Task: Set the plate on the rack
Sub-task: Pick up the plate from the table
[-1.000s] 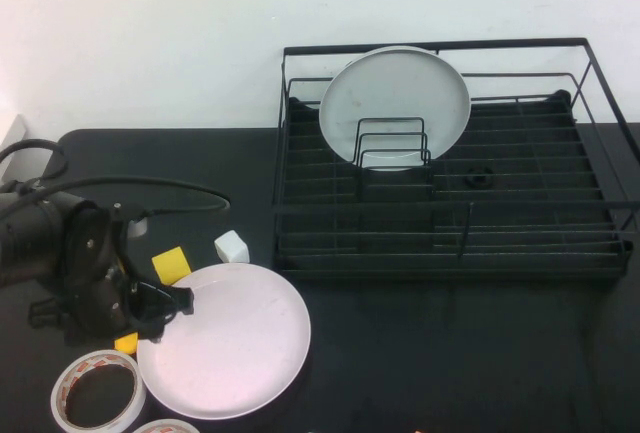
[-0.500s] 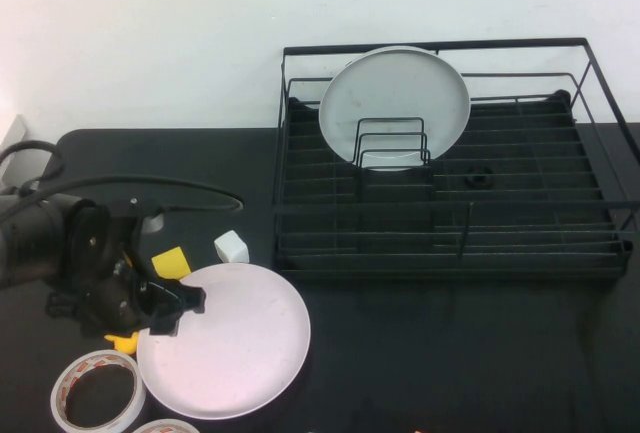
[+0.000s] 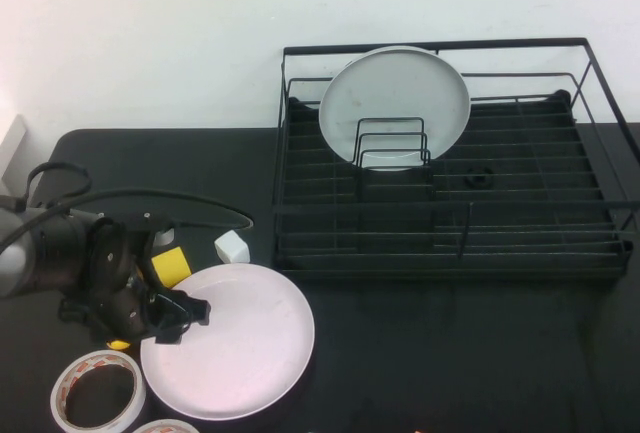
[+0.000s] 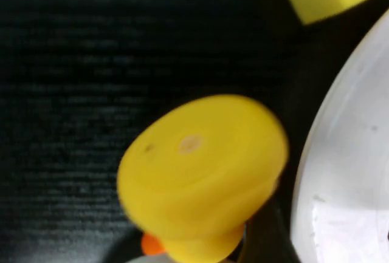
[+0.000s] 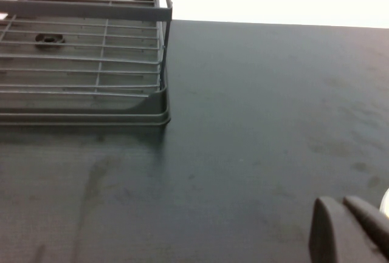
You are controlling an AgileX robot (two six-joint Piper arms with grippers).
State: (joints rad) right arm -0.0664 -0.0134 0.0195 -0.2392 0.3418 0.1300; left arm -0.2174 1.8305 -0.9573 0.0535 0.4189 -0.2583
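Observation:
The large pinkish-white plate lies flat on the black table at the front left. Its rim also shows in the left wrist view. My left gripper is low at the plate's left edge, its two fingers apart over the rim, and I see nothing held. The black wire rack stands at the back right with a smaller grey-white plate upright in it. The rack's corner shows in the right wrist view. My right gripper is shut and empty above bare table, outside the high view.
A yellow block and a white block lie just behind the plate. A round yellow toy sits beside the plate's rim under my left arm. A tape roll lies at the front left, another at the front edge.
My left gripper has moved right and slightly forward to the plate's left rim. The plate has shifted a little to the right.

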